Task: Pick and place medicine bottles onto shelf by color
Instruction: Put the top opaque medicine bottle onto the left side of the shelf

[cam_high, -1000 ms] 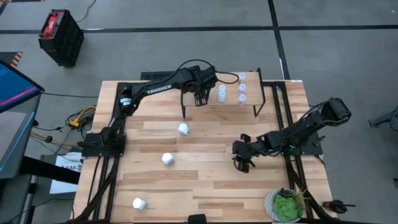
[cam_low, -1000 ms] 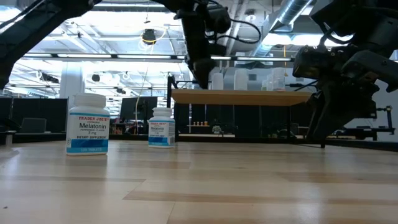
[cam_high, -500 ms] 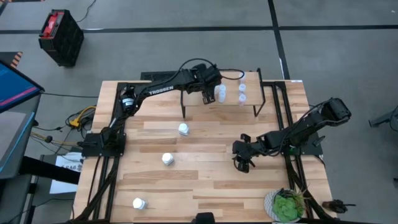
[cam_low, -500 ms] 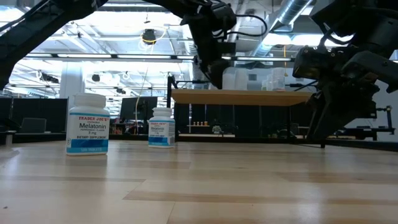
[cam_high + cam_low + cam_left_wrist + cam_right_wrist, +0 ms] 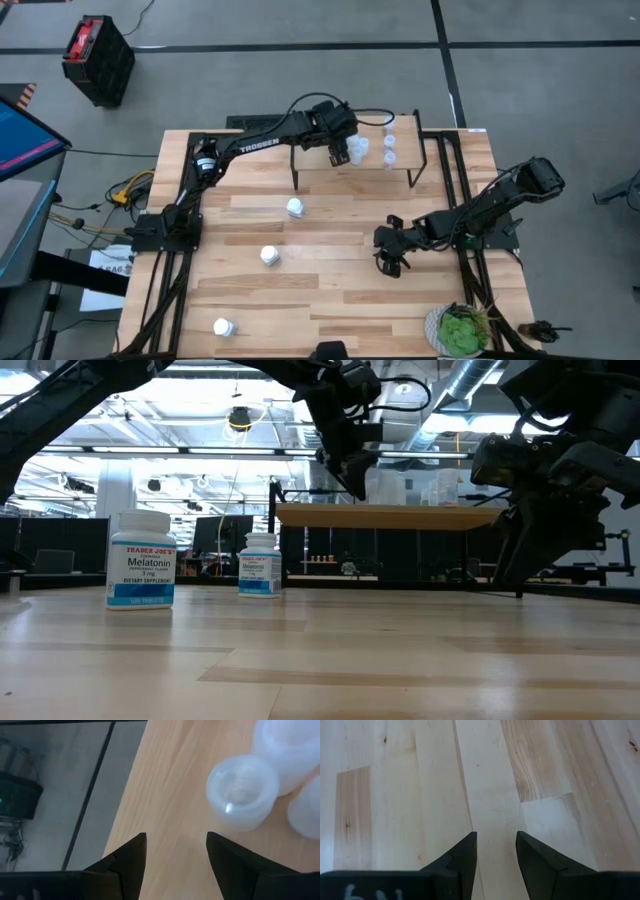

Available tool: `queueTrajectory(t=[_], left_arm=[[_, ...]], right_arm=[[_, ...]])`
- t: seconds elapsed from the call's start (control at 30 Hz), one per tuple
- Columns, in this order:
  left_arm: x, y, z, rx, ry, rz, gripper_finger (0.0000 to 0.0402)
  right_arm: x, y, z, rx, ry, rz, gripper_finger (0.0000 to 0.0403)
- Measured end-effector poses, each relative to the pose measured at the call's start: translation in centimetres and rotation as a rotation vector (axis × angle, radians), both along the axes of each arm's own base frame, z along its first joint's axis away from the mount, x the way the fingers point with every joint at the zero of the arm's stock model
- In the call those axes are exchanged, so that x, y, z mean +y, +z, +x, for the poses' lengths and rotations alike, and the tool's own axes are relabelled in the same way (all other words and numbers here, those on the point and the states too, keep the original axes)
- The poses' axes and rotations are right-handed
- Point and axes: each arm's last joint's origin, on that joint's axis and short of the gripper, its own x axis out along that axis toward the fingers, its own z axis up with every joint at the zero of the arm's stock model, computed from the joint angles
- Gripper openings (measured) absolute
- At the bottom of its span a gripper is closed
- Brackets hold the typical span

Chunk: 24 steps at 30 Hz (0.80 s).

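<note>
The left gripper [image 5: 340, 152] hangs over the shelf [image 5: 310, 168], its two dark fingers [image 5: 127, 860] parted with only bare wood showing between them, so it grips nothing; just beside it on the shelf stands a cluster of pale translucent bottles [image 5: 358, 148], the nearest one [image 5: 242, 791] seen from above in the left wrist view, apart from the fingers; three more small bottles [image 5: 389, 141] stand farther along the shelf. The right gripper [image 5: 390, 262] waits low over the tabletop [image 5: 330, 300] near the table's right side, its fingers [image 5: 462, 855] also apart and empty, plain planks between them. Three white bottles stand on the tabletop well apart from the shelf: one [image 5: 295, 208] just in front of it, one [image 5: 270, 256] farther toward the middle, one [image 5: 223, 327] near the front edge; a green potted plant [image 5: 460, 330] sits at the front right corner.
</note>
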Motion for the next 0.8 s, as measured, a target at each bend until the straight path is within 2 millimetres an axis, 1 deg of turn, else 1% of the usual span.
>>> queueTrajectory(t=[0.13, 0.2, 0.33, 0.47, 0.53, 0.6, 0.67, 0.8], left_arm=[[-0.2, -0.1, -0.3, 0.043, 0.001, -0.013, 0.0194], [-0.3, 0.2, -0.7, 0.076, 0.0, -0.027, 0.0194], [-0.8, 1.4, -1.4, 0.124, -0.007, -0.046, 0.0194], [-1.6, 3.6, -2.4, 0.153, -0.025, -0.076, 0.0194], [-2.1, 4.0, -3.0, 0.18, -0.041, -0.102, 0.0194], [-2.6, 4.3, -3.7, 0.208, -0.063, -0.135, 0.0194], [-3.3, 5.0, -4.6, 0.234, -0.079, -0.185, 0.0194], [-4.3, 4.8, -6.1, 0.343, -0.062, -0.318, 0.0194]], right_arm=[[0.0, 0.0, 0.0, 0.0, 0.0, 0.0, 0.0159], [0.0, 0.0, 0.0, 0.0, 0.0, 0.0, 0.0159], [0.0, 0.0, 0.0, 0.0, 0.001, 0.0, 0.0159], [0.0, 0.0, 0.0, 0.0, 0.0, 0.0, 0.0159], [0.0, 0.0, 0.0, 0.0, 0.001, 0.0, 0.0159], [0.0, 0.0, 0.0, 0.0, 0.001, 0.0, 0.0159], [0.0, 0.0, 0.0, -0.001, 0.001, 0.0, 0.0159], [0.0, 0.0, 0.0, -0.002, 0.001, 0.0, 0.0159]])
